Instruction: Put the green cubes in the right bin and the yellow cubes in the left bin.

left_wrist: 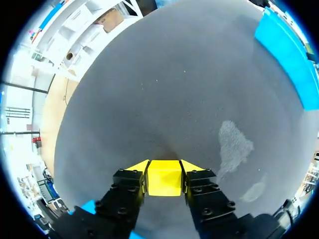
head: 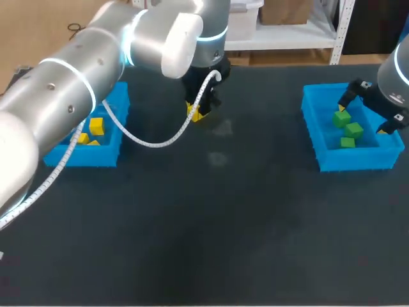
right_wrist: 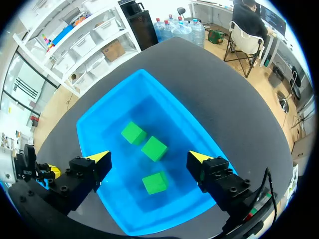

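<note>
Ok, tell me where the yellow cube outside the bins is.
The yellow cube is gripped between the left gripper's fingers, at the table's far middle in the head view, right of the left bin.

Silver arm (head: pixel 70 89), white coiled cable (head: pixel 153 142), yellow fingertips (left_wrist: pixel 135 167)

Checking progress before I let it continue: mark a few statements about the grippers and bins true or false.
1. The left gripper is shut on a yellow cube. True.
2. The right bin holds four green cubes. False: it holds three.
3. The right gripper holds a green cube. False: it is open and empty above the right bin.
4. Yellow cubes lie in the left bin. True.
</note>
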Available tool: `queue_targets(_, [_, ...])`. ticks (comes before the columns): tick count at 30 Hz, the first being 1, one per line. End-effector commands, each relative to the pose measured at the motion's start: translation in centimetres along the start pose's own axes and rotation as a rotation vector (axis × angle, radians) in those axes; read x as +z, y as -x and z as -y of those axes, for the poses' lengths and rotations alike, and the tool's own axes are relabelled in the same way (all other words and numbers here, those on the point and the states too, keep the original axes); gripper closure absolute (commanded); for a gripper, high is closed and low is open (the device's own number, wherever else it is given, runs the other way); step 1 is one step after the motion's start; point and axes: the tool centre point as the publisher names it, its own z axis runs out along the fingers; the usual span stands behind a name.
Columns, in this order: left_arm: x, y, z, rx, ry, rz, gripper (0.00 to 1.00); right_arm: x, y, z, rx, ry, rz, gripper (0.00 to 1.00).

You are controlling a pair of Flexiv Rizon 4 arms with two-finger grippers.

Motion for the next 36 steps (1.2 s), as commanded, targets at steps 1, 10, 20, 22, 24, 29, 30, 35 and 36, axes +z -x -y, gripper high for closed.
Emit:
queue_targets(1, [-2.0,-0.7,-0.5,-0.002,0.001,0.043,1.0,0.0,-0.2,0.2,0.002,0.003,0.01,0.0])
queue_targets(10, [-8.7,-4.1,-5.4,-0.142,0.022,0.206,1.0,0.0,-0.2,0.2,0.002,0.003,0.01,0.0])
queue_targets(20, [-11.9,-11.9,-12.0,-0.344,0.094,0.229,1.0,0.0,-0.2,0.2,0.002,0.003,0.01,0.0])
queue_targets(22, [-12.2,-13.7,-12.4,-0.376,0.087,0.225,1.0,0.0,-0.2,0.2,0.002,0.003,0.01,0.0])
queue_targets(24, [-12.3,-15.4,-12.3,-0.395,0.071,0.212,1.0,0.0,-0.2,0.2,0.002,0.003,0.01,0.0])
queue_targets(29, [-11.7,-19.2,-11.7,-0.428,0.041,0.166,1.0,0.0,-0.2,0.2,0.002,0.003,0.01,0.0])
queue_targets(30, [-11.4,-19.9,-11.8,-0.441,0.039,0.154,1.0,0.0,-0.2,0.2,0.002,0.003,0.01,0.0])
queue_targets(35, [-9.4,-22.9,-12.8,-0.511,0.028,0.094,1.0,0.0,-0.2,0.2,0.002,0.003,0.01,0.0])
queue_targets(36, [-9.0,-23.6,-13.0,-0.526,0.028,0.078,1.0,0.0,-0.2,0.2,0.002,0.003,0.01,0.0])
